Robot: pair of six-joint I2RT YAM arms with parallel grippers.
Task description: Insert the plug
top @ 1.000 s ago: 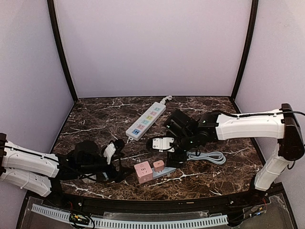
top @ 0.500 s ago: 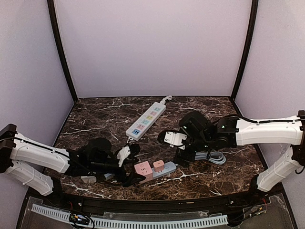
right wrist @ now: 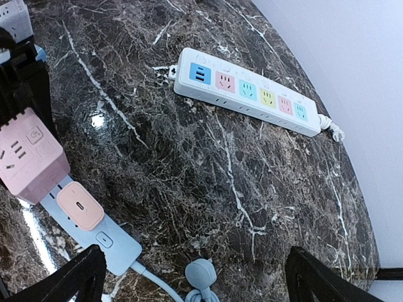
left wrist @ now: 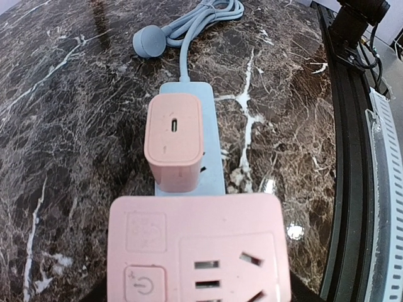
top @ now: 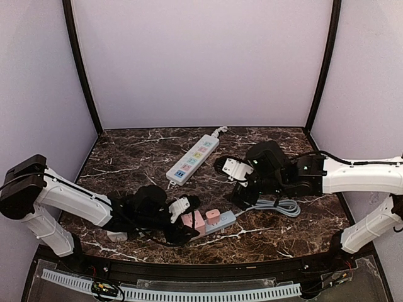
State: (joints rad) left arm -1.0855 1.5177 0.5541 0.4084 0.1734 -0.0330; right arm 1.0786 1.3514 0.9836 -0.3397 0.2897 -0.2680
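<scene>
Plug — near table front edge

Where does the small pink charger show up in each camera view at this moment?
Top external: the pink charger is low centre, standing on the blue power strip.
Left wrist: the charger is at centre, upright on the strip.
Right wrist: the charger is at lower left.
Shared landmark: the pink cube socket right beside it on the same strip.

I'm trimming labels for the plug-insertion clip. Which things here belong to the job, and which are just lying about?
In the job: pink cube socket, blue strip, pink charger standing on that strip.
Lying about: white power strip.
</scene>
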